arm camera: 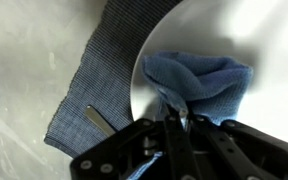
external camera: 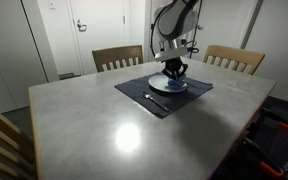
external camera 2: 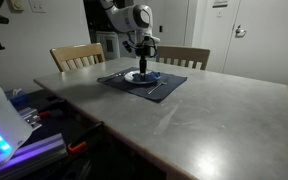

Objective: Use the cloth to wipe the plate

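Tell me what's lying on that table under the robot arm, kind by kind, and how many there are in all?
placemat: 1
plate: 1
blue cloth: 1
metal utensil, type too small to tell: 2
Total: 5

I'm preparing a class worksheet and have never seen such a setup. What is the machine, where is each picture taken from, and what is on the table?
It is a robot arm ending in a two-fingered gripper. Two pictures come from cameras standing beside the table; the third is from a camera on the arm's wrist. On the table lies a dark placemat with a plate and two utensils on it. The gripper pinches a blue cloth resting on the plate.
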Tool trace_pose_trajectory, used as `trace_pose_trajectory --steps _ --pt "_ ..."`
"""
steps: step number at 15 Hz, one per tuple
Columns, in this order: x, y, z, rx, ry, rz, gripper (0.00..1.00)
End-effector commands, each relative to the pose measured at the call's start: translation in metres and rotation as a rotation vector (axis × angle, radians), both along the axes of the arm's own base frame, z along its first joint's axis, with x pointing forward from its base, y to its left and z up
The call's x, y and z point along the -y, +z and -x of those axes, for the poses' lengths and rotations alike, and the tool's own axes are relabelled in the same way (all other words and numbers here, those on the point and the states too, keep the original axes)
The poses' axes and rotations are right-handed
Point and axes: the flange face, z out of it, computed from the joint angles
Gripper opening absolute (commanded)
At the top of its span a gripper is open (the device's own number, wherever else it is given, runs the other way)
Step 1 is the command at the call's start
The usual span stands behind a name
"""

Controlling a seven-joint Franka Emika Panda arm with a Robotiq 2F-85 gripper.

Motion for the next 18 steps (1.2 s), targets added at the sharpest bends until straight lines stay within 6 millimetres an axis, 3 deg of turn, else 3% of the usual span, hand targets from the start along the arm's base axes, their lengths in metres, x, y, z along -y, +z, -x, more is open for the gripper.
trace_pose_trajectory --steps 1,8,18 --pt "-0.005 -0.011 -0.020 0.078 0.037 0.044 0.02" --pt "-0.030 -0.009 -0.043 0.196 0.012 0.018 0.02" --pt "-0.058 0.009 -0.035 0.254 -0.113 -0.196 0.02"
